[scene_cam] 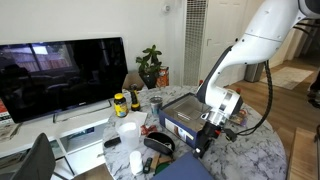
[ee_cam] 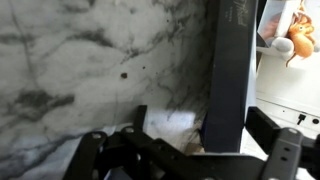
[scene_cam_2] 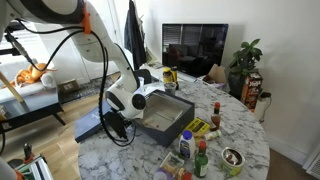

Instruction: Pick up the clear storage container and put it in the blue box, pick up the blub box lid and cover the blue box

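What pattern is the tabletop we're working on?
White marble tabletop with grey veining; the wrist view shows it best.

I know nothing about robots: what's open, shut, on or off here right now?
blue box: open, no lid on it.
blub box lid: off the box, lying flat beside it.
gripper: open, jaws wide apart.
TV: off, screen dark.

One blue box, one television, one plant

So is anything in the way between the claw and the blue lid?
Nothing visible. The open claw hangs right next to the blue lid, and the wrist view shows nothing between them.
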### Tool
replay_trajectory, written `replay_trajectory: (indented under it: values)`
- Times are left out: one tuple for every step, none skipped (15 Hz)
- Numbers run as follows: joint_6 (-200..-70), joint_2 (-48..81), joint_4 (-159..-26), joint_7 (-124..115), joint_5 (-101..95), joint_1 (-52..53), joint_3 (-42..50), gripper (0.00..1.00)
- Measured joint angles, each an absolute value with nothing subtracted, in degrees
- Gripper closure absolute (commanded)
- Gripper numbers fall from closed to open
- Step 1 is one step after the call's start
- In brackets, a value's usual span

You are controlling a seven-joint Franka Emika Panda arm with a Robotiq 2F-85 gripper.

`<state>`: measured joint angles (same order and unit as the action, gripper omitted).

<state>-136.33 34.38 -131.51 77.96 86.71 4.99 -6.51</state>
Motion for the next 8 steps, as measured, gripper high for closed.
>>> replay_trajectory:
  values:
    - [-136.33, 34.42, -131.51, 77.85, 86.71, 5.18, -6.51, 0.00]
    - [-136.33, 34.47, -131.47, 77.69, 86.70, 5.45, -6.51, 0.00]
    - [-136.33, 34.51, -131.38, 77.52, 86.70, 5.76, -6.51, 0.00]
    - [-136.31, 34.58, -131.23, 77.33, 86.70, 6.12, -6.54, 0.00]
    - [-136.22, 34.72, -131.01, 77.08, 86.70, 6.53, -6.63, 0.06]
    - [-136.08, 34.91, -130.70, 76.81, 86.70, 6.97, -6.77, 0.19]
    - [-136.03, 35.10, -130.33, 76.55, 86.70, 7.36, -6.91, 0.30]
    - [-135.87, 35.25, -129.99, 76.24, 86.70, 7.71, -6.99, 0.31]
